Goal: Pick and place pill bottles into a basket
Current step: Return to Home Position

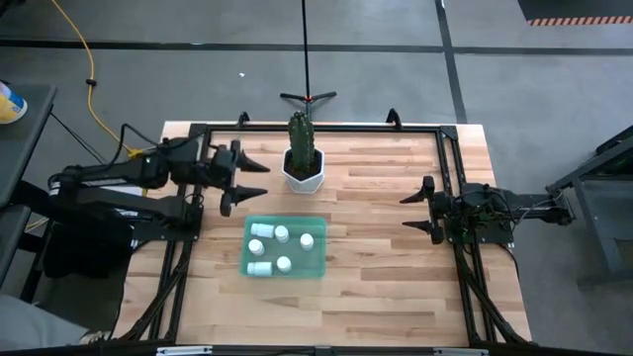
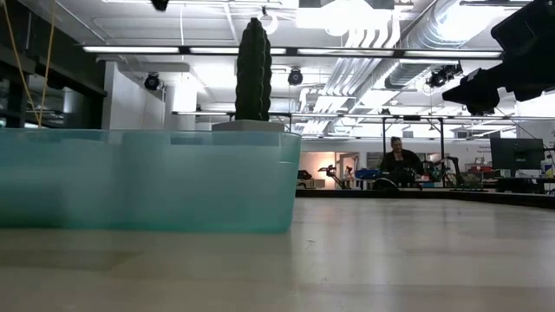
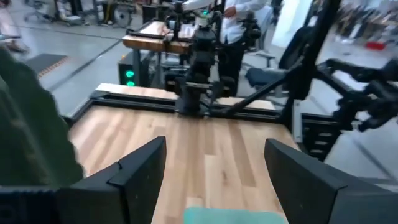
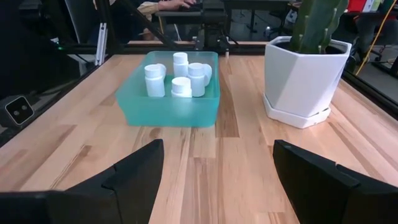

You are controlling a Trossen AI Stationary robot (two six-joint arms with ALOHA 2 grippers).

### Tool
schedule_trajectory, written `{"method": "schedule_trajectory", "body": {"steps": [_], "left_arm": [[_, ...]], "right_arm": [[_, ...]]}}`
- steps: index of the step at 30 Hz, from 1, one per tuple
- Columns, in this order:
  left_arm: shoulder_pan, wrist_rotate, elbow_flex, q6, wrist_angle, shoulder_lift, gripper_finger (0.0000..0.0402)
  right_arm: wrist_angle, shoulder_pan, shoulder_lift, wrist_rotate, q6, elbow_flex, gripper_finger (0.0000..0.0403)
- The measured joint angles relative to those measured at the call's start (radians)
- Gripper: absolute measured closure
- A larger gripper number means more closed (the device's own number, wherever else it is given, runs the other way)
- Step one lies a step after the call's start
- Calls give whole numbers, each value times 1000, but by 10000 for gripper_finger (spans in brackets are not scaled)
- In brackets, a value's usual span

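Observation:
The teal-green basket [image 1: 320, 269] [image 4: 168, 111] rests flat on the wooden table, a little left of centre. Several white pill bottles [image 1: 282, 234] [image 4: 181, 86] sit inside it. My left gripper [image 1: 252, 181] [image 3: 214, 180] hangs open above the table, just beyond the basket's far left corner, with nothing between its fingers. The basket's rim [image 3: 233, 216] shows just below it in the left wrist view. My right gripper [image 1: 408, 213] [image 4: 217, 180] waits open at the table's right side, pointing toward the basket.
A white hexagonal pot [image 1: 303, 170] [image 4: 305, 81] holding a cactus [image 2: 253, 69] stands just beyond the basket's far edge, close to my left gripper. A black frame [image 1: 450, 148] runs round the table. Bare wood lies between the basket and my right gripper. A person [image 2: 399, 160] sits far behind.

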Motion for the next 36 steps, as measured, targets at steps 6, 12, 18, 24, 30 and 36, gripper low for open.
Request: {"method": "schedule_trajectory", "body": {"steps": [6,12,18,24,30,36], "left_arm": [[0,20,-173,-35,156,-89,96],[0,19,-267,-47,243,-138,96],[-1,19,-349,-54,334,-164,96],[-1,30,-449,-79,467,-204,96],[-4,51,-511,-84,493,-267,96],[-75,-8,-569,-75,508,-334,96]], "right_arm": [[-2,0,0,0,0,0,110],[-8,0,0,0,0,0,110],[-10,0,0,0,0,0,110],[-12,0,0,0,0,0,110],[-15,0,0,0,0,0,110],[-15,0,0,0,0,0,110]]}}
